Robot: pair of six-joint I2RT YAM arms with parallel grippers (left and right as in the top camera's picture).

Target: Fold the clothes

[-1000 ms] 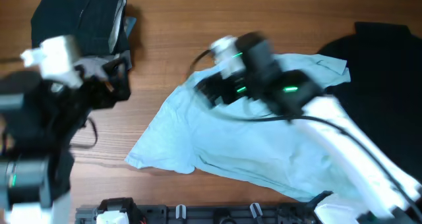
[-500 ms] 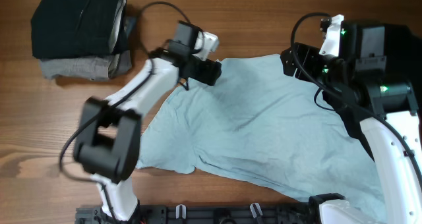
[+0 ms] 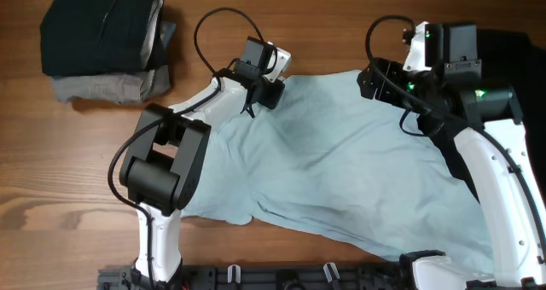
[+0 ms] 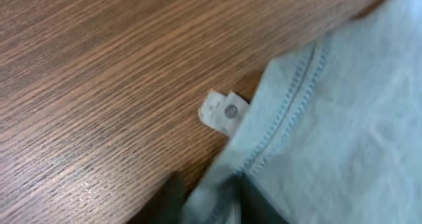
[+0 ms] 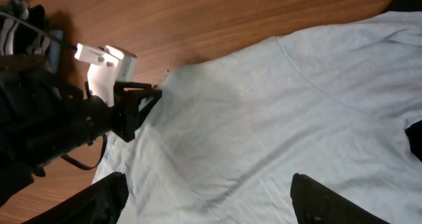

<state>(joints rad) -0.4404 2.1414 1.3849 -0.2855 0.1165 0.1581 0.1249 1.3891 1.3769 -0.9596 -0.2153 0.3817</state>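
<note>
The light blue t-shirt lies spread and creased across the wooden table. My left gripper is at its top left corner. In the left wrist view the stitched edge runs down into my left gripper, whose dark fingers are closing on the edge of the cloth. A small white label sticks out at that edge. My right gripper hovers over the shirt's upper right part. Its fingers stand wide apart above the t-shirt with nothing between them.
A stack of folded black and grey garments sits at the back left. A large black garment lies at the right edge, partly under the shirt and the right arm. A black rail runs along the front edge.
The left arm swung in from the left to the shirt's top left corner and its jaws are closing on the edge. The right arm moved from mid-shirt to the upper right.
</note>
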